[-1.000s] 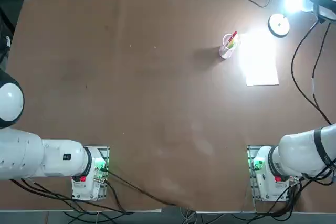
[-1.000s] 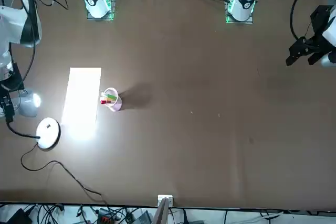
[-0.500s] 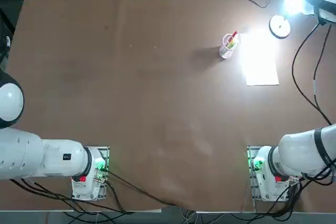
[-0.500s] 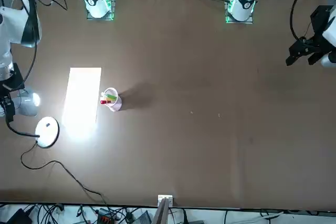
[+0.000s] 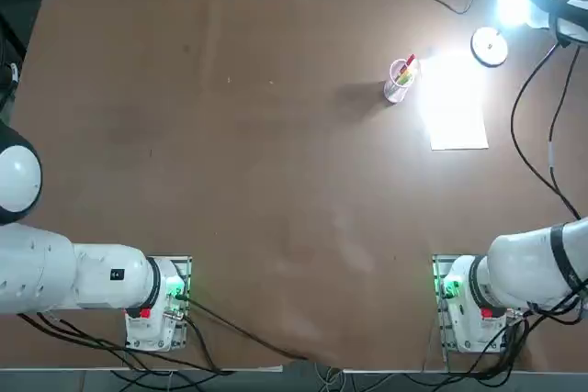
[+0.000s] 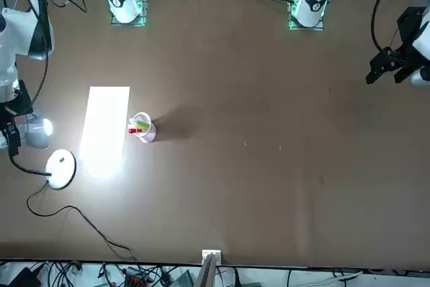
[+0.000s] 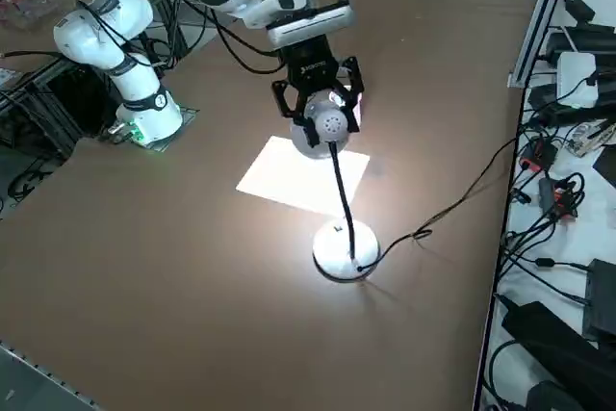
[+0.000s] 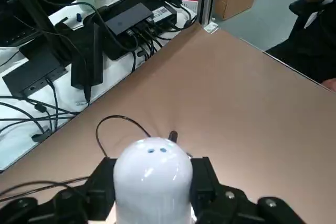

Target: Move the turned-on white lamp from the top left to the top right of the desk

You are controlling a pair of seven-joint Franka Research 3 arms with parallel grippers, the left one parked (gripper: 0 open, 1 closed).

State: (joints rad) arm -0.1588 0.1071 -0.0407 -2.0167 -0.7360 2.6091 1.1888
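Note:
The white lamp [image 7: 344,253] stands lit at the far right of the brown desk [image 5: 276,135]. Its round base [image 5: 489,46] seems to rest on the tabletop, and its glowing head [image 5: 513,6] is raised on a thin black neck. My right gripper [image 7: 320,113] is shut on the head from above. In the wrist view the black fingers [image 8: 103,180] press both sides of the white head [image 8: 152,174]. From the front, the base [image 6: 60,169] lies just below the gripper [image 6: 19,128]. The lamp's black cord [image 7: 452,201] trails off the desk's far edge.
A white paper sheet [image 5: 457,112] lies brightly lit beside the lamp, with a small cup of red pens [image 5: 400,80] to its left. Cables and power strips [image 8: 131,17] crowd a white table beyond the desk's far edge. A metal post [image 7: 539,7] stands at the corner.
The lamp's base looks about the same size in the top view as a second ago. Since half a second ago almost nothing has moved.

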